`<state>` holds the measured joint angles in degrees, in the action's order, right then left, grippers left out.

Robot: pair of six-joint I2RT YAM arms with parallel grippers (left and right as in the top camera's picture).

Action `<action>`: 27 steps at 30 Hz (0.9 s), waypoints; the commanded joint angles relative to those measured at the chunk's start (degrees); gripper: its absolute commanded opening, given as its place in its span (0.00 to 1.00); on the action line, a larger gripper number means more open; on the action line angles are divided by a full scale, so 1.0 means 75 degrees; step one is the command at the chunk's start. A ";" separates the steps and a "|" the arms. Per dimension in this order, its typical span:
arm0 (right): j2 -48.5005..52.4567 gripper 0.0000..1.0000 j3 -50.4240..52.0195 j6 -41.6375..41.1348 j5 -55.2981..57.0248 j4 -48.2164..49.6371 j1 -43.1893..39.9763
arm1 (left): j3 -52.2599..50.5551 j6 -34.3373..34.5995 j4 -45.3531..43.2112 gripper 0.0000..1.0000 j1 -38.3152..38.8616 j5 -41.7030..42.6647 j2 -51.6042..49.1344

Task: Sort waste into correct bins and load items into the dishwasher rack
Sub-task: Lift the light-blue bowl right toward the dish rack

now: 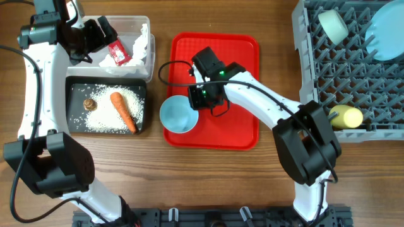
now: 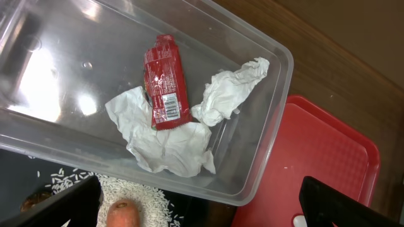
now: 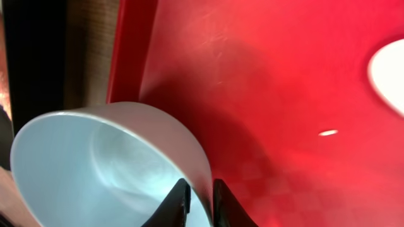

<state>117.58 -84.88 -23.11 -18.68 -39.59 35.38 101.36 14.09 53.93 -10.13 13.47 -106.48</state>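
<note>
The light blue bowl [image 1: 178, 115] sits on the red tray's left edge. My right gripper [image 1: 196, 101] is shut on its rim [image 3: 95, 164], one finger inside the wall and one outside [image 3: 201, 197]. My left gripper [image 1: 95, 43] hangs open and empty [image 2: 202, 205] over the clear bin [image 1: 126, 22], which holds the red foil wrapper [image 2: 165, 82] and crumpled napkin [image 2: 170, 142]. The black bin [image 1: 69, 107] holds the carrot [image 1: 123, 110], brown scrap [image 1: 89, 104] and rice [image 1: 107, 123]. The grey rack [image 1: 303, 75] holds the mint-green bowl [image 1: 333, 25], plate [image 1: 385, 28] and yellow cup [image 1: 346, 116].
The red tray [image 1: 240, 126] lies mid-table between the bins and the rack. A white rounded piece, apparently the spoon [image 3: 388, 72], lies on the tray to the right of my right gripper. The right arm reaches across the tray from the lower right.
</note>
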 commanded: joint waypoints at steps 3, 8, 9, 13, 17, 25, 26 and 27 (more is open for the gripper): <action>0.0087 0.04 0.0020 -0.0146 0.0146 0.0006 0.0038 | 0.0087 -0.0015 -0.0017 1.00 -0.0023 0.0140 0.0239; 0.0160 0.04 0.0020 -0.0140 0.0143 -0.0032 0.0029 | 0.0087 -0.0015 -0.0017 1.00 -0.0023 0.0140 0.0239; 0.0160 0.04 0.0017 -0.0140 0.0140 -0.0029 0.0026 | 0.0087 -0.0015 -0.0020 1.00 -0.0023 0.0140 0.0239; 0.0105 0.04 -0.0195 -0.0134 0.0096 -0.0023 -0.0181 | 0.0087 -0.0015 -0.0017 1.00 -0.0023 0.0140 0.0239; -0.0391 0.05 -0.0326 -0.0111 0.1029 -0.0026 -0.0609 | 0.0087 -0.0015 -0.0017 1.00 -0.0023 0.0140 0.0239; -0.1711 0.04 -0.0326 0.0484 0.3684 -0.0082 -0.1489 | 0.0087 -0.0015 -0.0017 1.00 -0.0023 0.0140 0.0239; -0.1821 0.04 -0.0326 0.0484 0.4287 -0.0067 -0.1536 | 0.0087 -0.0015 -0.0017 1.00 -0.0023 0.0140 0.0239; -0.1941 0.04 -0.0326 0.0490 0.4928 -0.0041 -0.1597 | 0.0087 -0.0015 -0.0020 1.00 -0.0023 0.0140 0.0239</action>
<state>107.28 -85.84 -21.30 0.67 -40.21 24.10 101.36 14.06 53.93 -10.13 13.63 -106.48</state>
